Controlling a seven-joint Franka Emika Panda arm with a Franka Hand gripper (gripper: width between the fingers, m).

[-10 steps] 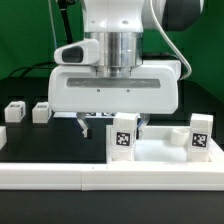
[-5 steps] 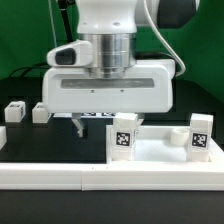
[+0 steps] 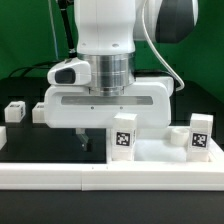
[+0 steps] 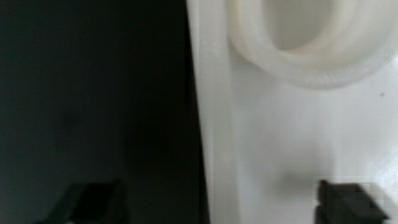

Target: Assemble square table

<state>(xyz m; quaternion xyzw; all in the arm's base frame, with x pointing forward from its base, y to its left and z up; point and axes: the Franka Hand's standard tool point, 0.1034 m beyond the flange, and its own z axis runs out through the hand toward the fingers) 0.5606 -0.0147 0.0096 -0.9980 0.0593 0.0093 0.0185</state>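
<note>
The large white plastic square slab (image 3: 165, 152) lies at the exterior view's right. Its rim sits between the wide-parted jaws of the white two-finger gripper (image 4: 222, 203), which holds nothing. Closing squarely on the rim looks best, clear of the raised corner hole (image 4: 311, 45). The long white L-shaped rail (image 3: 60, 176) fences the front. A tagged white block (image 3: 122, 135) crowds the jaws. Small white stubby legs (image 3: 15, 110) stand well apart.
</note>
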